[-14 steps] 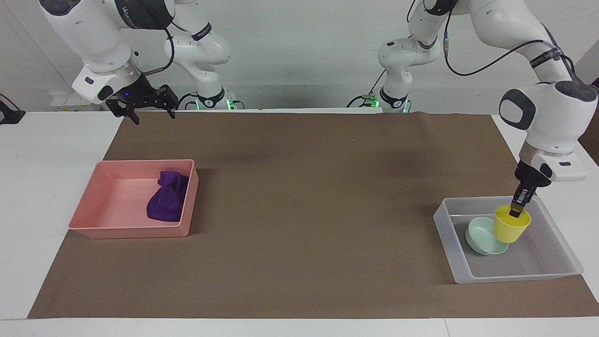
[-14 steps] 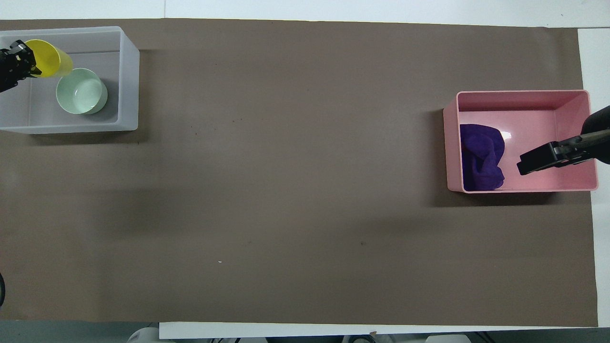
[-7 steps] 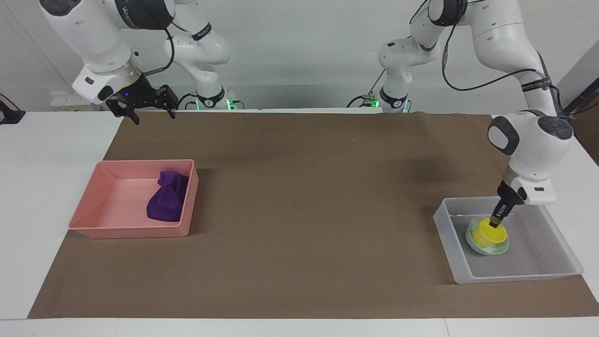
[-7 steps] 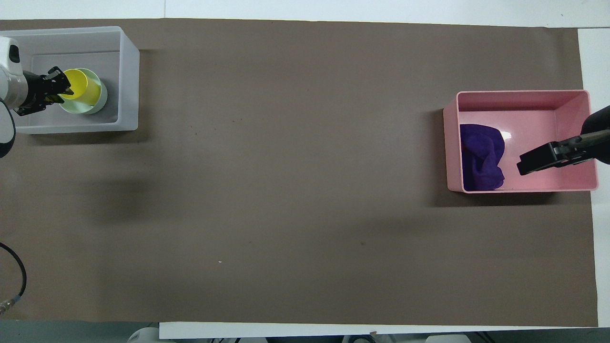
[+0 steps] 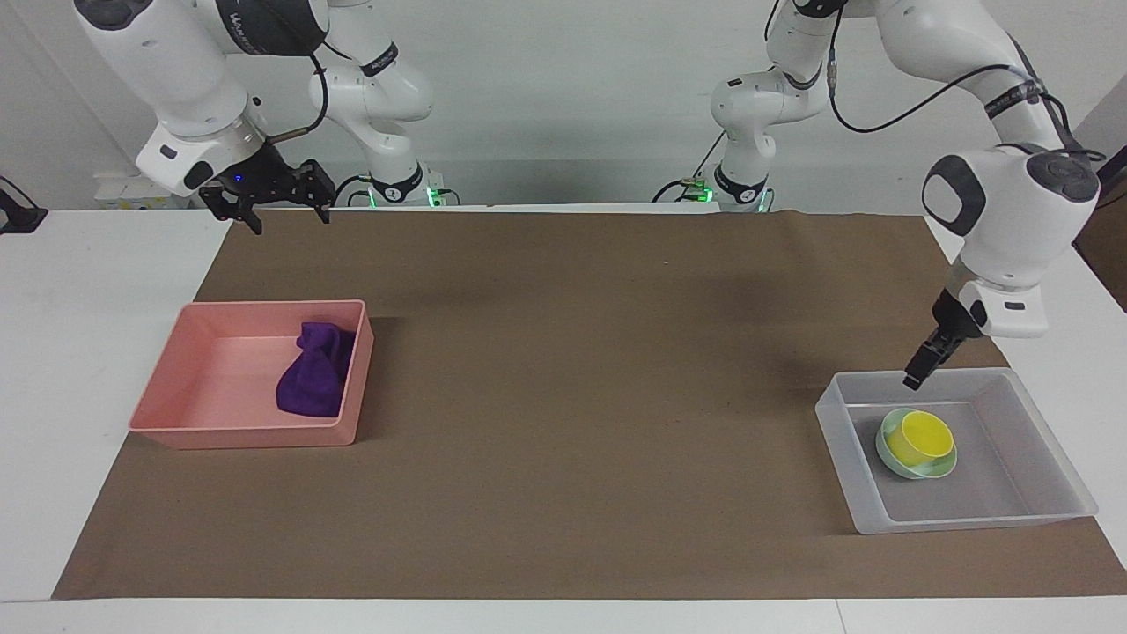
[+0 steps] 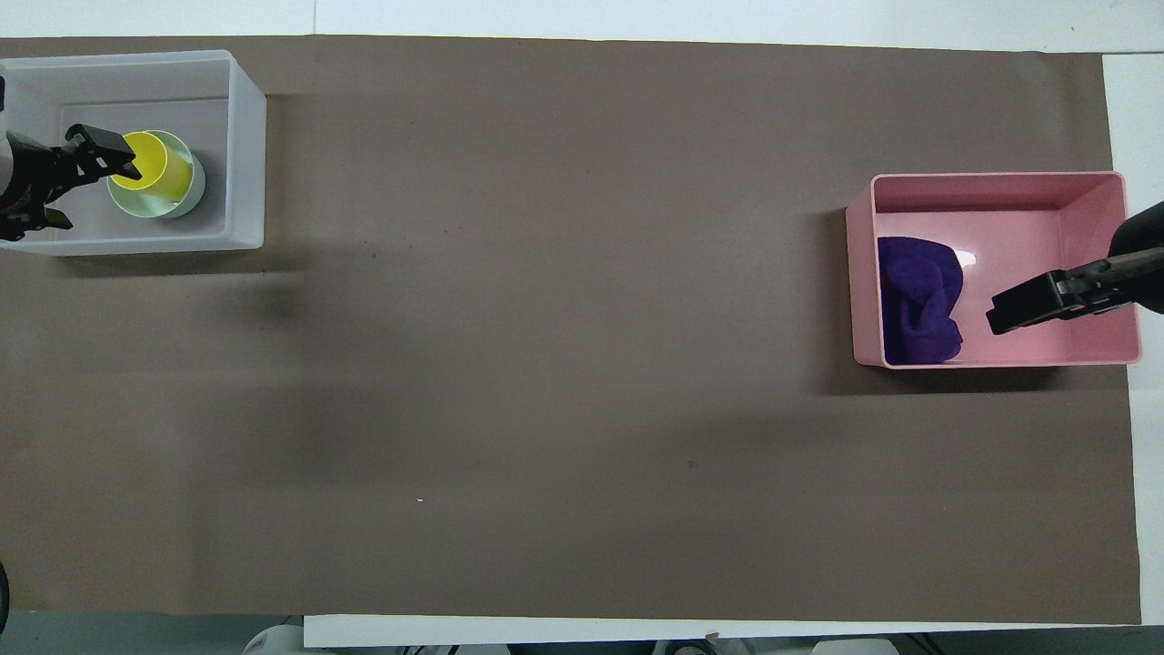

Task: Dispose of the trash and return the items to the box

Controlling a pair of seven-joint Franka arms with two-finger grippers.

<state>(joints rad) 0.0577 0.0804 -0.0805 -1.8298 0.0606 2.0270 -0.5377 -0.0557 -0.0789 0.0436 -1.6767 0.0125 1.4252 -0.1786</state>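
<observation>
The yellow cup (image 5: pixel 924 436) stands inside the mint-green bowl (image 5: pixel 945 468), and both are in the clear-grey box (image 5: pixel 968 519) at the left arm's end of the table. They also show in the overhead view, the cup (image 6: pixel 150 164) in the bowl (image 6: pixel 168 207). My left gripper (image 5: pixel 912 381) is open and empty, raised over the box, apart from the cup. The purple cloth (image 5: pixel 310 379) lies in the pink tray (image 5: pixel 238 436). My right gripper (image 5: pixel 292 224) is open and empty, held high; from overhead it (image 6: pixel 996 320) lies over the pink tray.
Brown paper (image 5: pixel 572 396) covers the table between the two trays. The box (image 6: pixel 245 155) and the pink tray (image 6: pixel 1000 179) sit at opposite ends. White table shows past the paper's edges.
My left gripper lowered the yellow cup into the mint bowl, let go of it and rose back toward the box's robot-side edge. The right arm has not moved.
</observation>
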